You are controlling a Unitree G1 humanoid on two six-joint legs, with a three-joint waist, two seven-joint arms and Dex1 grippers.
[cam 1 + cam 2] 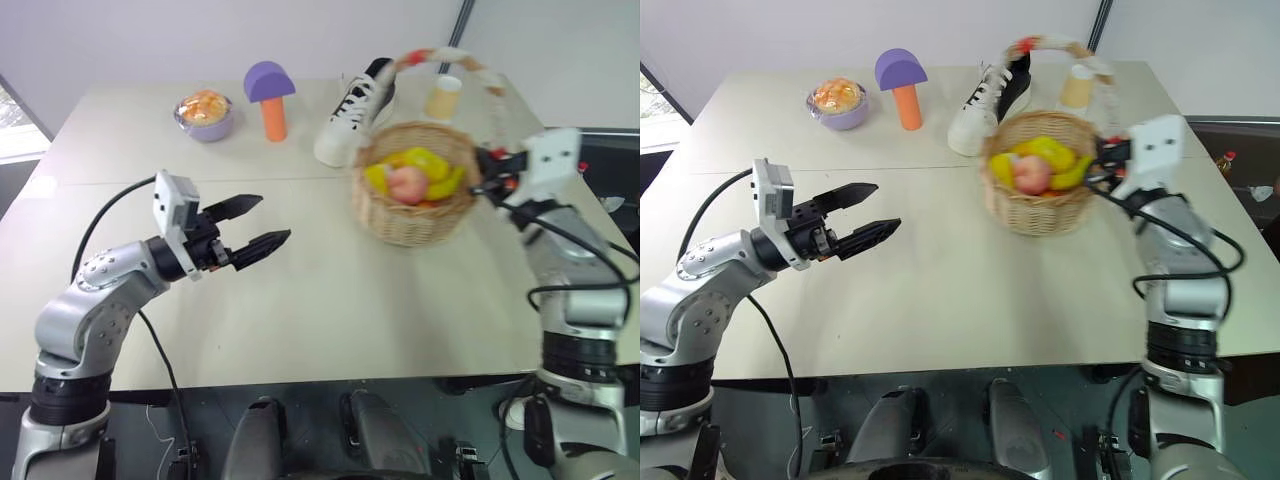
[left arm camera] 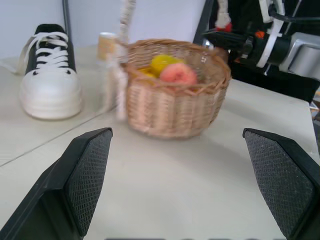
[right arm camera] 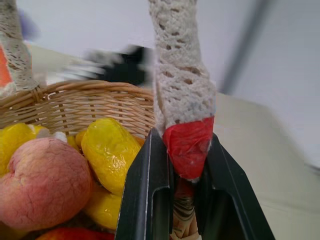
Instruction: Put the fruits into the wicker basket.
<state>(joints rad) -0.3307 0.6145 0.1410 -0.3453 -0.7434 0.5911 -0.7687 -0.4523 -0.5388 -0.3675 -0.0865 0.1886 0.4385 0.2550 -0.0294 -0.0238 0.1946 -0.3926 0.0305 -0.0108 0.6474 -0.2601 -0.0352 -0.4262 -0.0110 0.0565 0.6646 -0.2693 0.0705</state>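
While the left gripper (image 1: 262,224) hovers over bare table (image 1: 330,300) with its fingers spread wide and nothing between them, the right gripper (image 3: 186,165) is clamped on the base of the wicker basket's (image 1: 415,215) handle (image 3: 184,90), at its red band. The basket stands just beyond mid-table, holding a pink peach (image 1: 407,184), a yellow lemon (image 3: 110,150) and other yellow fruit that is partly buried and hard to tell apart. Behind it a sneaker (image 1: 355,115) is partly hidden. Farther back stand a mushroom-shaped block (image 1: 270,95) and a purple bowl (image 1: 205,115).
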